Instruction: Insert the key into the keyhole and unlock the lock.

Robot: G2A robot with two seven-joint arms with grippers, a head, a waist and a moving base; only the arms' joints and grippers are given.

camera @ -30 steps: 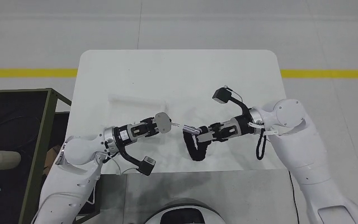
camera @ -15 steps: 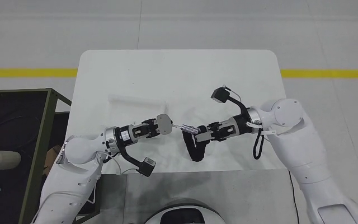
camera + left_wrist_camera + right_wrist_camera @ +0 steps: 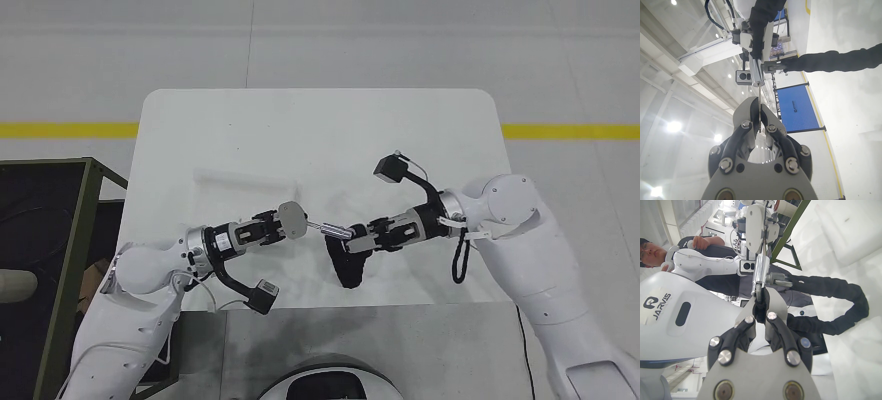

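STEP: key (image 3: 759, 92) tip meets keyhole (image 3: 758, 83) of lock (image 3: 755, 70); insertion judged barely begun: hold blade in line with the cylinder, push straight, then turn | LEFT: left gripper (image 3: 759, 103), just left of lock, clamped flat on key | RIGHT: right gripper (image 3: 762, 300), just right of lock, closed on its black cable (image 3: 829, 283), steadying it.

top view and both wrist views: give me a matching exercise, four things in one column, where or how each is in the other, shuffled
1 key
2 lock barrel
3 black cable
4 table

a white, under both arms
b pinched in the left tool, tip at the barrel's end face
c silver, just beyond the tips of the right tool
d clamped in the right tool, looping off the barrel

Pairs: 1-b, 2-c, 3-d, 4-a
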